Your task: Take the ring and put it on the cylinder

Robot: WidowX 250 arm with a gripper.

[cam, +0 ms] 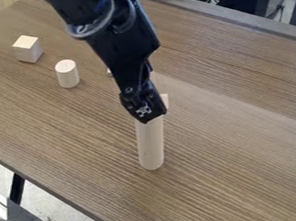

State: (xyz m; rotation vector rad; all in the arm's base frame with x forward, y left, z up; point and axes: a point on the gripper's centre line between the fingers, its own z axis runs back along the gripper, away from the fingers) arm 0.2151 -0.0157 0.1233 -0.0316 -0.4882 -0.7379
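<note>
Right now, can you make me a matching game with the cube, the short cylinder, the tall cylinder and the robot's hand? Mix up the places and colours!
Things:
1. cube
2. short cylinder
3. tall cylinder
4. hand

Places and colours:
A. partly covered by something black
B. black
C. farthest left of the four in the picture
D. pale, between the cube and the hand in the picture

Right pairs: 1-C, 2-D, 3-A, 4-B
</note>
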